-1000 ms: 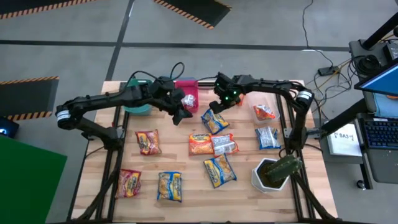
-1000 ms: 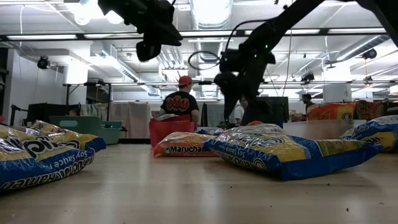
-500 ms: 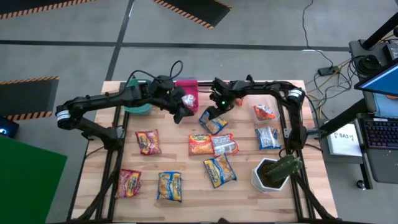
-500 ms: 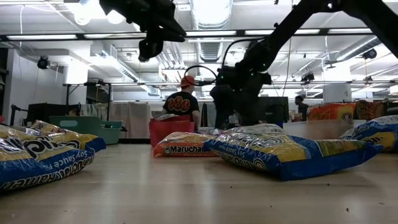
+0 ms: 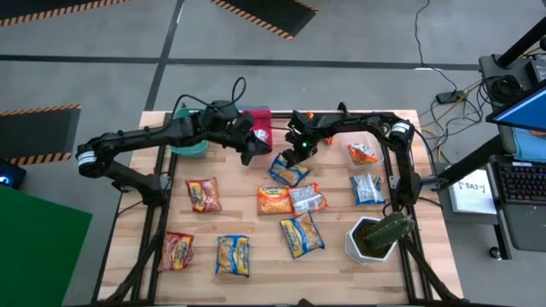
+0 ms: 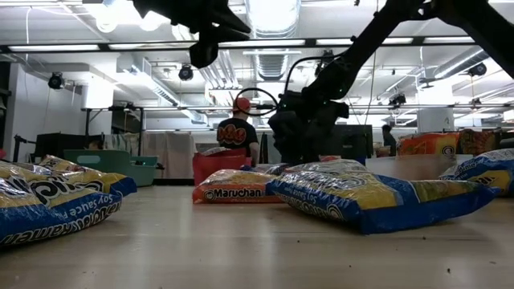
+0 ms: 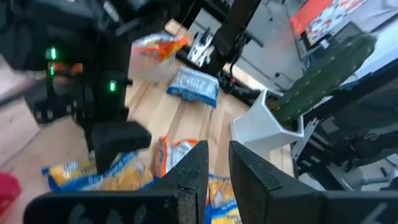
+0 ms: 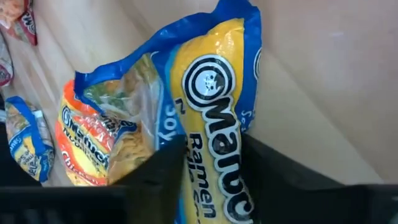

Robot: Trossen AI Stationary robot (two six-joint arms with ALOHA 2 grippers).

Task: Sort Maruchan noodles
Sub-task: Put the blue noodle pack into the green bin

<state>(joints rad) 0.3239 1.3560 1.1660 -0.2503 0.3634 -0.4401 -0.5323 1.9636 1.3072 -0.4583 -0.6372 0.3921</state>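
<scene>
Yellow-and-blue plastic filled the right wrist view: the yellow-and-blue packet [image 8: 211,112] lay straight ahead of our right gripper [image 5: 296,152], its end already between the two dark fingers [image 8: 155,171], its long axis running away from the gripper. We saw the jaws set close on either side of it, though we could not tell whether they had fully clamped on it yet.

From above, that packet [image 5: 288,170] lay in the far middle of the wooden table [image 5: 256,256], just near of the right gripper, tilted so its length ran from far-left to near-right. Our left gripper [image 5: 247,150] hung just to its far left, fingers close together with nothing visibly between them, over the table edge of the pink bin [image 5: 258,125]. The two grippers stood close together, so we judged a lift would need to go up or rightwards first to keep clear of the left arm.

Just near of the packet lay an orange packet [image 5: 275,199] touching a silver-and-red packet [image 5: 308,198]; neither seemed to overlap the one in the jaws. The teal bin [image 5: 186,145] sat at the far left edge, beyond the left arm. Open boards lay to the right, between the packet and a clear tray [image 5: 363,147] at the far right. The white pot [image 5: 368,239] stood well apart at the near right.
</scene>
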